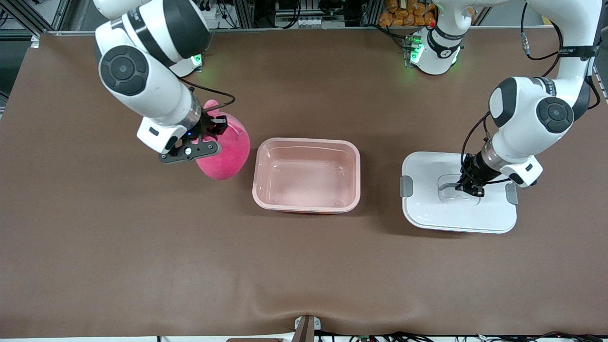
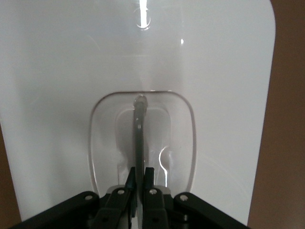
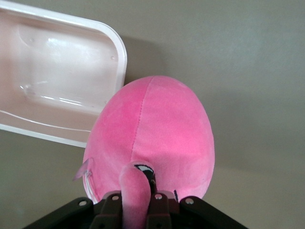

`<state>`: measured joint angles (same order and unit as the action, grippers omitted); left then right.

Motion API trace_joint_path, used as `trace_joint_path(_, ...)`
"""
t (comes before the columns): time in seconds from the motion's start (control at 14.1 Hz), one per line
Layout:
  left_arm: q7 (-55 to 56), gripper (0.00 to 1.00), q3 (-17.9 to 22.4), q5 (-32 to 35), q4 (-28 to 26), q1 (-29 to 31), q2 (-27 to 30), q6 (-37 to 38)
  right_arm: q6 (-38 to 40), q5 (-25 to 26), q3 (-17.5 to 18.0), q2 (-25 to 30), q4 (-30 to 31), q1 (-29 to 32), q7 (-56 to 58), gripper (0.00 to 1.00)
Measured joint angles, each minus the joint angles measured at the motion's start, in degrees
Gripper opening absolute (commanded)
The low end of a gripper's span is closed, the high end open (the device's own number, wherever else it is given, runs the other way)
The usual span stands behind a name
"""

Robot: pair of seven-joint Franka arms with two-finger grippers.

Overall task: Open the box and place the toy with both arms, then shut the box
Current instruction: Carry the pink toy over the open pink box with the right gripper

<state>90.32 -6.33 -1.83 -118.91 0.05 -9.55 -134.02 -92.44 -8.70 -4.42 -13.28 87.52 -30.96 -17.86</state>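
Right claw (image 1: pixel 209 130) clamped on toy (image 1: pixel 225 152), mid-left of frame, just beside open box (image 1: pixel 306 173) at centre. Left claw (image 1: pixel 470 189) pinched on handle (image 2: pixel 139 138) of lid (image 1: pixel 456 209), held above worktop (image 1: pixel 304 266), mid-right of frame, apart from box.

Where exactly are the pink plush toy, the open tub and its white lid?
pink plush toy (image 1: pixel 227 159): front view, its rounded body.
open tub (image 1: pixel 307 142): front view, its rim nearest the robots.
white lid (image 1: pixel 427 209): front view, its flat top.
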Motion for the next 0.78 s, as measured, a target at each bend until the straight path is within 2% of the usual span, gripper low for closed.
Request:
trace_joint_path(0.21,0.0,0.0,0.0,-0.2,0.0,0.1,0.0,-0.3,-0.2,-1.7,0.0,-1.9,-2.1,-1.0,-3.7,0.0)
trace_joint_path(0.78,0.0,0.0,0.0,-0.2,-0.1,1.8,0.0,-1.0,-3.7,-1.8,0.0,-10.2,-10.9,-6.7,-11.5,0.0)
